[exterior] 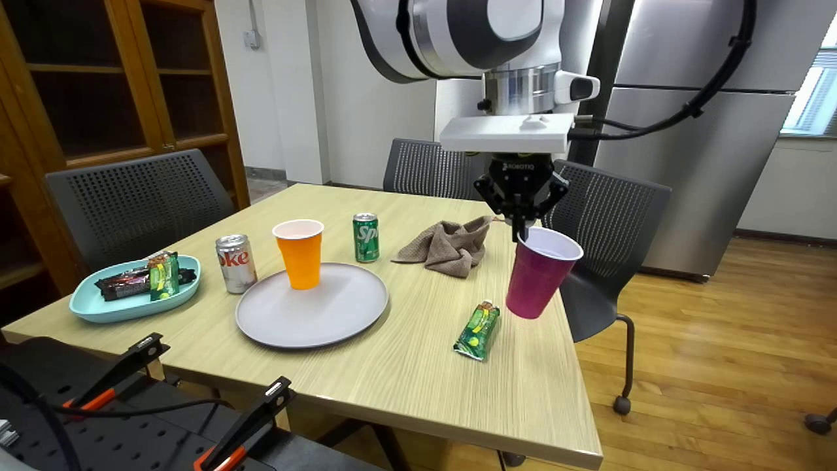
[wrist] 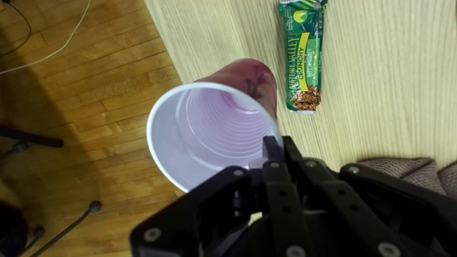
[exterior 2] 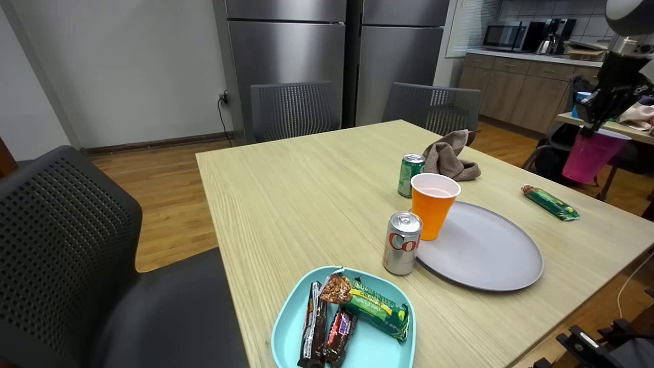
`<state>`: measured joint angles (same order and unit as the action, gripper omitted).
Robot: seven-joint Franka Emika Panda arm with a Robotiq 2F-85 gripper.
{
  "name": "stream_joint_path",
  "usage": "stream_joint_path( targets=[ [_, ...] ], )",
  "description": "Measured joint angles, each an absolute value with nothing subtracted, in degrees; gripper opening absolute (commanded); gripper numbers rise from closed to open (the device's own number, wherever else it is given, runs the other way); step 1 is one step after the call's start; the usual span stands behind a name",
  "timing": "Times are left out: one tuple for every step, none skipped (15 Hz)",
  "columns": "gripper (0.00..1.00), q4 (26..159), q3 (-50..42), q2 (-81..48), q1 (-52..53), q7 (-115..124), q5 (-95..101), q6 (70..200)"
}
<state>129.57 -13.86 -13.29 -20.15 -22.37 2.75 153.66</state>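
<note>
My gripper (wrist: 282,145) is shut on the rim of a purple plastic cup (exterior: 539,281), one fingertip inside the white lining and one outside. The cup hangs tilted in the air by the table's edge; in the wrist view its white inside (wrist: 210,125) looks bare. A green granola bar (wrist: 303,53) lies on the table beside the cup, and it shows in both exterior views. Behind it rests a crumpled brown cloth (exterior: 448,248). Farther along the table, an orange cup (exterior: 301,258) stands upright on a grey plate (exterior: 346,311).
A green Sprite can (exterior: 365,237) and a silver Coke can (exterior: 236,263) stand near the plate. A turquoise tray (exterior 2: 379,353) holds several wrapped bars. Dark chairs (exterior: 608,216) surround the wooden table (exterior 2: 286,194). Black clamps (exterior: 255,418) sit by its near edge.
</note>
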Motion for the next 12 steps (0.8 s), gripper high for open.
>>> stream_joint_path(
  targets=[
    [0.01, 131.03, -13.56, -11.64, -20.07, -23.30, 2.75, 153.99],
    [0.01, 132.62, -13.21, -10.02, -19.98, -24.26, 2.75, 154.41],
    [0.01, 134.40, -12.92, -8.35, -19.71, -25.46, 2.74, 154.86],
    [0.01, 136.36, -12.58, -6.64, -19.35, -26.69, 2.74, 155.35],
    [0.01, 138.34, -12.30, -5.00, -18.81, -27.94, 2.74, 155.82],
    [0.01, 140.34, -12.04, -3.42, -18.15, -29.11, 2.74, 156.38],
    [0.01, 142.39, -11.81, -1.91, -17.36, -30.39, 2.73, 157.07],
    [0.01, 144.39, -11.69, -0.50, -16.41, -31.55, 2.73, 157.77],
    [0.01, 146.23, -11.62, 0.74, -15.39, -32.60, 2.73, 158.45],
    [0.01, 147.89, -11.59, 1.79, -14.39, -33.37, 2.74, 159.08],
    [0.01, 149.49, -11.56, 2.75, -13.37, -34.11, 2.74, 159.76],
    [0.01, 150.98, -11.51, 3.61, -12.36, -34.85, 2.74, 160.37]
  ],
)
